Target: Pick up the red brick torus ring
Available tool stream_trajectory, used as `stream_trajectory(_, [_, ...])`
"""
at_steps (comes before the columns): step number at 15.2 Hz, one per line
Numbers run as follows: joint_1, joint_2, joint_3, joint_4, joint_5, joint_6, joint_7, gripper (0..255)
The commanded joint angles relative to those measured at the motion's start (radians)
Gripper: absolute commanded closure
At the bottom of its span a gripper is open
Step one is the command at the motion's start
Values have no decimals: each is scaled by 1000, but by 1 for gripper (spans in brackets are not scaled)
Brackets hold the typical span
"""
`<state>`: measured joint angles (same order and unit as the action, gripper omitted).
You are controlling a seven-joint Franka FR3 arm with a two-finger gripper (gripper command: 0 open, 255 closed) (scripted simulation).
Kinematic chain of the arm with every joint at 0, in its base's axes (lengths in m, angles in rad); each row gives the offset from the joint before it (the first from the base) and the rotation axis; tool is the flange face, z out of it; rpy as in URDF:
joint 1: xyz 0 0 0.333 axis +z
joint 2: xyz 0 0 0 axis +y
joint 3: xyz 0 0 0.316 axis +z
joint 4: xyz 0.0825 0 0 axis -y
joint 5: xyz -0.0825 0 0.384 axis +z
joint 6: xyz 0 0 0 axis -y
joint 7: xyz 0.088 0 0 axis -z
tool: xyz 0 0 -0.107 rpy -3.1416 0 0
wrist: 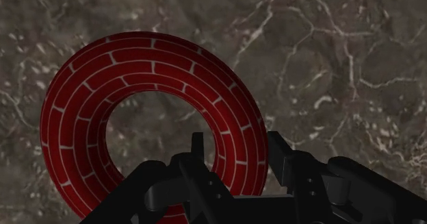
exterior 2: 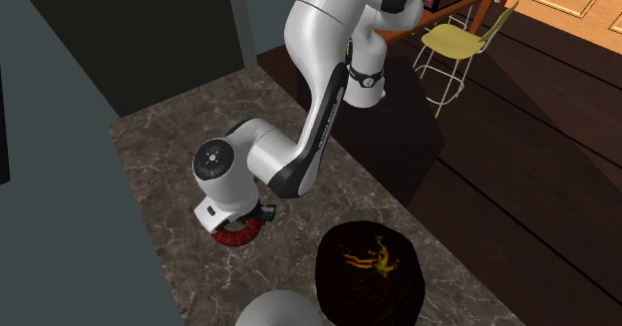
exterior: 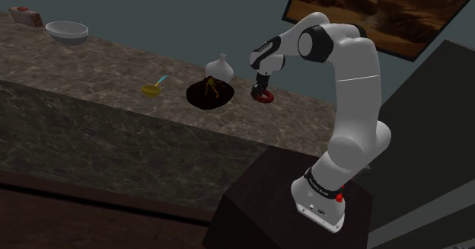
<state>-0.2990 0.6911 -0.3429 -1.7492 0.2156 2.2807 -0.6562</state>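
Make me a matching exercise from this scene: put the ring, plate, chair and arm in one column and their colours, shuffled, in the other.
Things:
1. ring
2. plate
3. chair
4. arm

Colours:
a. yellow
b. white with dark joints
c. red with a brick pattern
d. dark with a gold figure on it

Pairs: 1-c, 2-d, 3-a, 4-b
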Motion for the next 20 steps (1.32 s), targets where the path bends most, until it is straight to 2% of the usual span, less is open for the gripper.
stream_trajectory(1, [0, 1, 0, 0, 0, 0, 0, 255])
stream_trajectory(6, [1, 1, 0, 0, 0, 0, 2, 255])
stream_trajectory(20, [26, -126, -35, 2, -44, -125, 21, 255])
